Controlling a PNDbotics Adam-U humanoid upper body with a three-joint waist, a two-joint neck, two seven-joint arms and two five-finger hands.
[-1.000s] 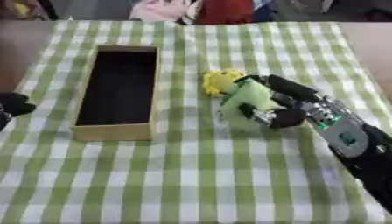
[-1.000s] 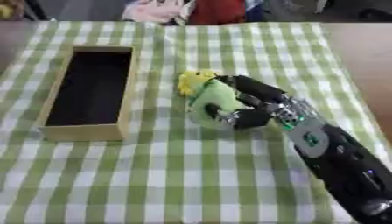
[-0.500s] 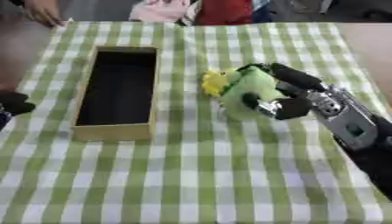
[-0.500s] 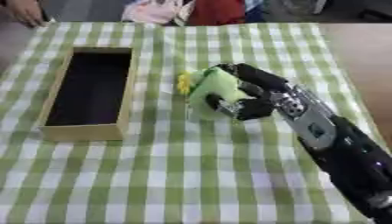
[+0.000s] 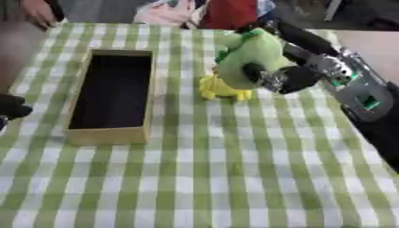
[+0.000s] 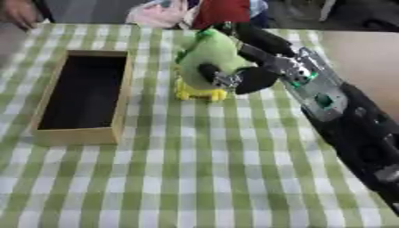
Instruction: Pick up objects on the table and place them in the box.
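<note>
A green plush toy (image 5: 246, 60) hangs above the checked cloth, right of the box, with a separate yellow toy on the cloth below it. My right hand (image 5: 284, 73) is curled round its green body, thumb in front and fingers behind. The open cardboard box (image 5: 79, 95) lies left of centre, long side running away from me, its dark inside showing nothing. A bit of my left hand (image 5: 9, 108) shows at the left edge as a dark shape beside the box.
The green and white checked cloth (image 5: 234, 169) covers the table. Pink and red things (image 5: 214, 11) lie past the far edge. A person's hand (image 5: 35, 11) rests at the far left corner.
My right hand has lifted the plush toy off the cloth and carried it up and slightly toward the box. The view has also shifted.
</note>
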